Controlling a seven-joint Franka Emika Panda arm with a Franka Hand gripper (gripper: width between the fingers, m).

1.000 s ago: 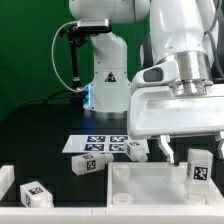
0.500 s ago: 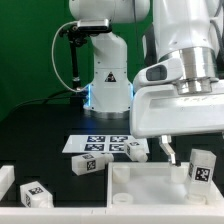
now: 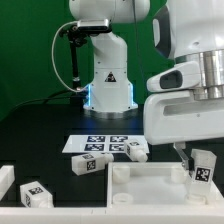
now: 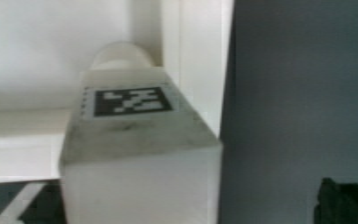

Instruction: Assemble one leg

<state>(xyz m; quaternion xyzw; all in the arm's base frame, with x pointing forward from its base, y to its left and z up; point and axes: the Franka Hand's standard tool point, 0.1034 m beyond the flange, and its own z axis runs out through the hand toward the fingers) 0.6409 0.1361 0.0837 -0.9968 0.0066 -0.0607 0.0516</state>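
Note:
A leg (image 3: pixel 203 170), a small white oblong block with a square tag, stands upright at the exterior view's right, by the corner of the large white tray piece (image 3: pixel 150 186). My gripper (image 3: pixel 195 157) hangs over it, with one finger (image 3: pixel 182 155) showing on the exterior view's left of the leg. In the wrist view the leg (image 4: pixel 140 150) fills the middle and lies between my gripper's (image 4: pixel 185 210) two dark fingertips (image 4: pixel 23 206). A clear gap is left on one side, so the jaws stand open around it. The tray piece's white rim (image 4: pixel 194 40) runs behind the leg.
Other legs lie on the black table: one (image 3: pixel 87 165) in front of the marker board (image 3: pixel 100 142), one (image 3: pixel 137 150) at its end, and one (image 3: pixel 35 194) (image 3: pixel 5 180) at the exterior view's left. The robot base (image 3: pixel 108 75) stands behind.
My gripper has moved toward the exterior view's right, still over the upright leg. The leg has shifted and tilted slightly the same way; the other parts have not moved.

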